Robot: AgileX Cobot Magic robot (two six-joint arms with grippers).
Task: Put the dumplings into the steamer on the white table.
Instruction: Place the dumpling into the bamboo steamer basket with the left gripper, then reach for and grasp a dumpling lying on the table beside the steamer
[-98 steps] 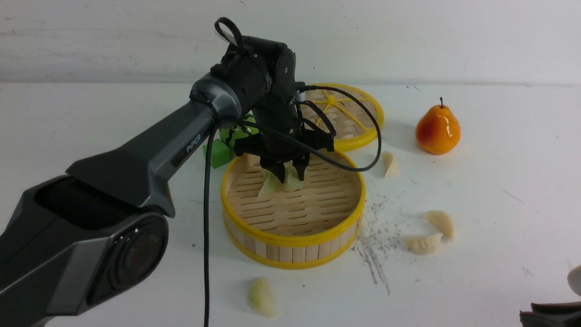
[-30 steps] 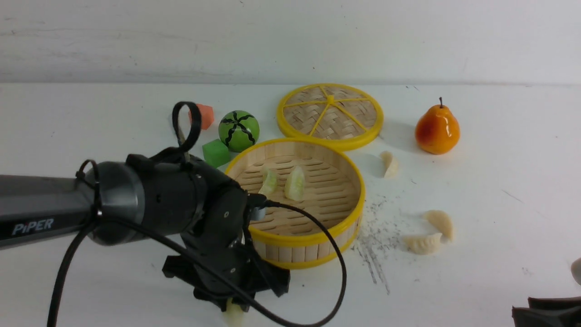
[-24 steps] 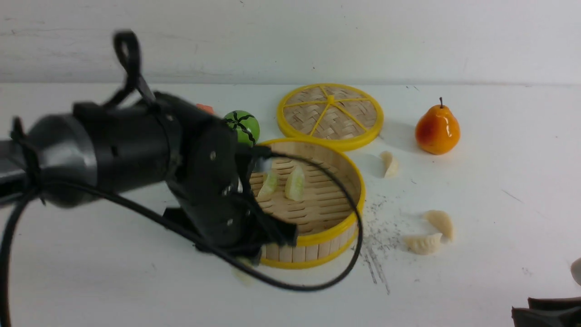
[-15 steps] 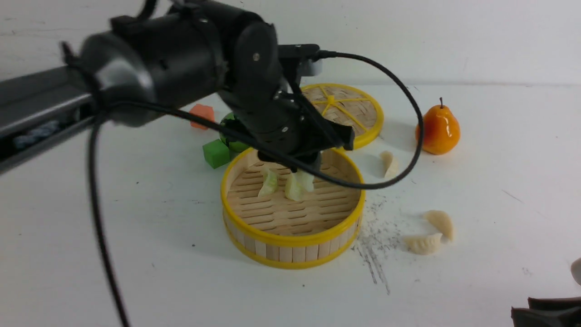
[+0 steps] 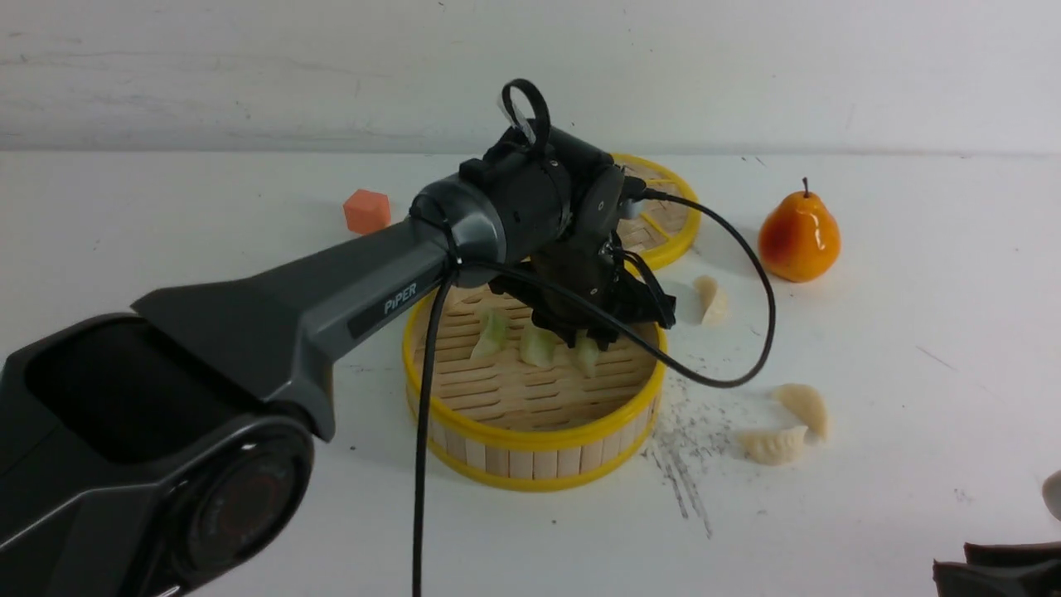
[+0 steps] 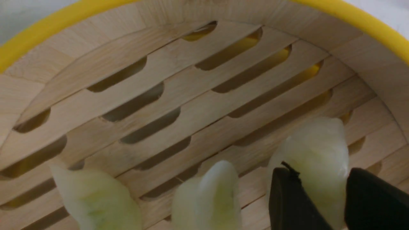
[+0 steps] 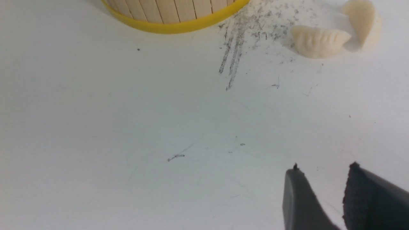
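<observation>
The steamer (image 5: 530, 439) stands mid-table on the white table (image 5: 166, 249). Two pale green dumplings (image 5: 495, 332) (image 5: 537, 347) lie on its slatted floor. My left gripper (image 5: 588, 342) reaches down inside the basket, shut on a third green dumpling (image 5: 587, 356) low over the slats. In the left wrist view that dumpling (image 6: 316, 150) sits between the black fingers of the gripper (image 6: 319, 175), beside the other two (image 6: 96, 198) (image 6: 207, 198). Three cream dumplings (image 5: 711, 300) (image 5: 804, 406) (image 5: 772, 445) lie on the table right of the steamer. My right gripper (image 7: 324, 167) is open and empty over bare table.
The woven lid (image 5: 675, 220) lies behind the steamer, partly hidden by the arm. A pear (image 5: 799, 236) stands at the right and an orange cube (image 5: 366, 211) at the back left. Dark scratch marks (image 5: 684, 448) run beside the steamer. The right gripper (image 5: 995, 576) sits at the near right corner.
My left gripper went from the steamer to the table in front of it, closed on the green dumpling there, lifted it and brought it down inside the steamer. The right arm stayed still.
</observation>
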